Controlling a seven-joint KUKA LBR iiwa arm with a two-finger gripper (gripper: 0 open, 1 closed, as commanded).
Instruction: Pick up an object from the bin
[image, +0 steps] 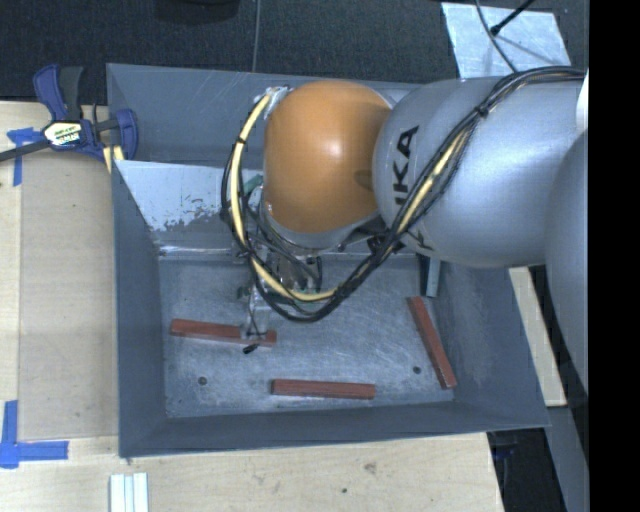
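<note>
Bars of reddish-brown, three in all, are spread over the floor of the grey bin (140, 330). Nearest the front wall, the front bar (322, 389) is laid almost level across the view, well apart from the hand (255, 335). Further back, the left bar (205, 330) is also laid across the view, slightly tilted. The hand is placed at that bar's right end, and whether it touches the bar or hangs just above it cannot be settled. From the hand, the bar's length runs off toward the view's left. Whether the hand is open or closed cannot be told, and nothing is seen gripped in it. Toward the view's right, the right bar (432, 342) is pointed roughly front to back, well apart from the hand. A grasp is judged to turn on closing across the left bar's narrow width, near its end.
</note>
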